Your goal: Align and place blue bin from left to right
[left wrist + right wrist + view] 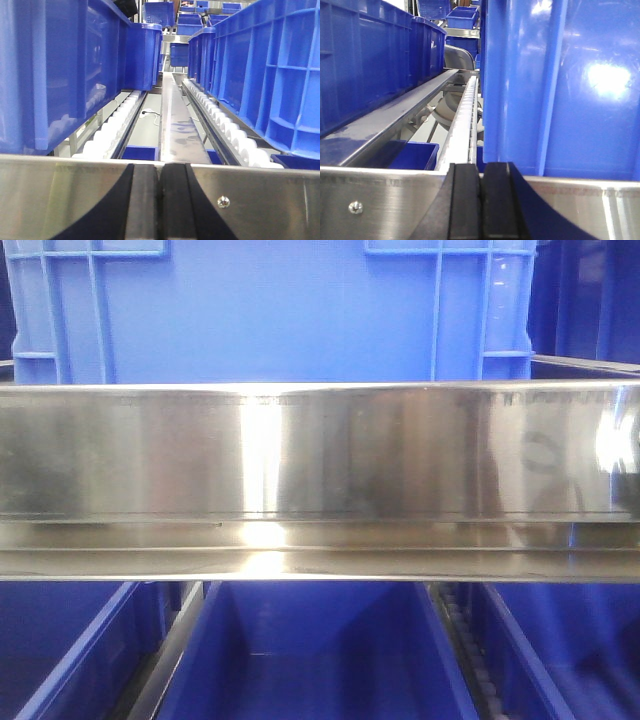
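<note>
bin (270, 310), ribbed blue plastic, above steel rail (320, 455).

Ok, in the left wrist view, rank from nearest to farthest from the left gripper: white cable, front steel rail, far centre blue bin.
1. Front steel rail, right at the left gripper, across the bottom.
2. White cable, on the floor beyond, left of centre.
3. Far centre blue bin, at the lane's end, upper middle.

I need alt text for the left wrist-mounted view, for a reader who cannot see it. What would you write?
The left pincer, shut and empty, sits low at centre in front of a steel rail. Beyond it, rows of blue bins stand on white roller tracks on either side of a long steel divider.
</note>
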